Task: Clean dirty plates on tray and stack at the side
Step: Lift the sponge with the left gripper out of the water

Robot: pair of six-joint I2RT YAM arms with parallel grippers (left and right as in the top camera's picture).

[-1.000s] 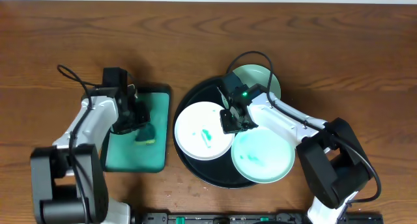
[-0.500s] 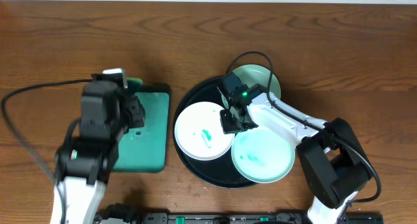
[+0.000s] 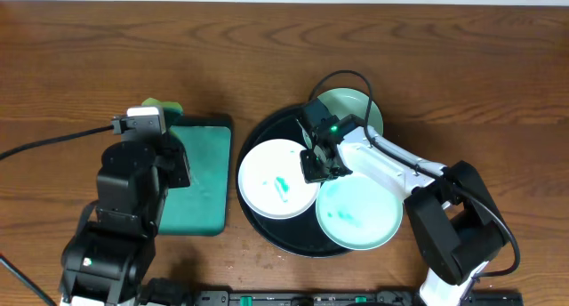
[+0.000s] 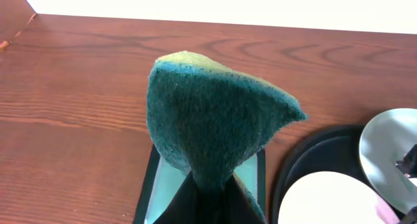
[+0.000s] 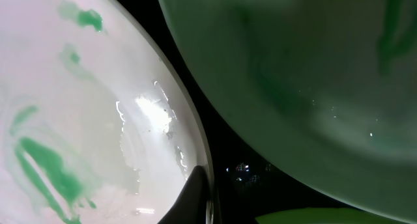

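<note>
three round plates lie flat and face up in the black tray [image 3: 267, 228]; being round, they show no long axis. the white plate [image 3: 271, 179] sits at the left. one mint plate [image 3: 354, 106] sits at the far right, partly under the right arm [image 3: 391, 164]. the other mint plate [image 3: 360, 215] sits at the near right, its edge over the tray's rim. green smears mark the white and near plates. the right arm reaches in from the near right, wrist turned down. the right fingers [image 3: 318, 167] are closed, tips at the white plate's right rim; whether they pinch it cannot be told. the left arm [image 3: 124, 213] stands over the teal tray [image 3: 203, 177] on the table [image 3: 71, 57]. the left fingers [image 4: 207, 201] clamp a green sponge [image 4: 208, 120], which stands upright out of them.
</note>
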